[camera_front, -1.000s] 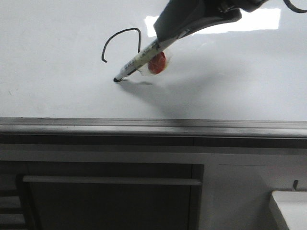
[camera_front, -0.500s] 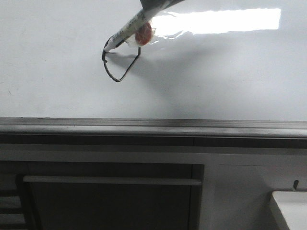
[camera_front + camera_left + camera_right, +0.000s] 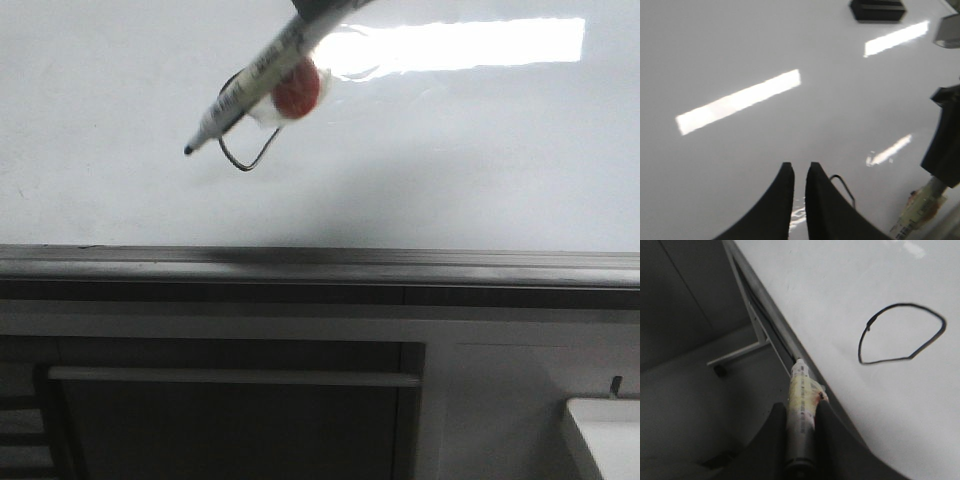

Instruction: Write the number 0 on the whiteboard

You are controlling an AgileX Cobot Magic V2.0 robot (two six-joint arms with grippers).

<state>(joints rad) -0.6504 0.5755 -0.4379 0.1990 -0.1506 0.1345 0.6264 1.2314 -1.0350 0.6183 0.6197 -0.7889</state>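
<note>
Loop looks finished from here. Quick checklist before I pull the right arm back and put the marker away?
1. number 0 closed: ok, the loop joins with no gap.
2. marker tip off the whiteboard: ok, it looks lifted.
3. right gripper grip: ok, shut on the marker.
4. left gripper: ok, shut and holding nothing.
5. Marker cap within reach: cannot tell, none in view.

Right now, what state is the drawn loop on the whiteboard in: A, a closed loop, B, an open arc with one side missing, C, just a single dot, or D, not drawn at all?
A: in the right wrist view the number 0 is a closed black outline on the whiteboard, and the marker in the right hand is lifted off it.
</note>
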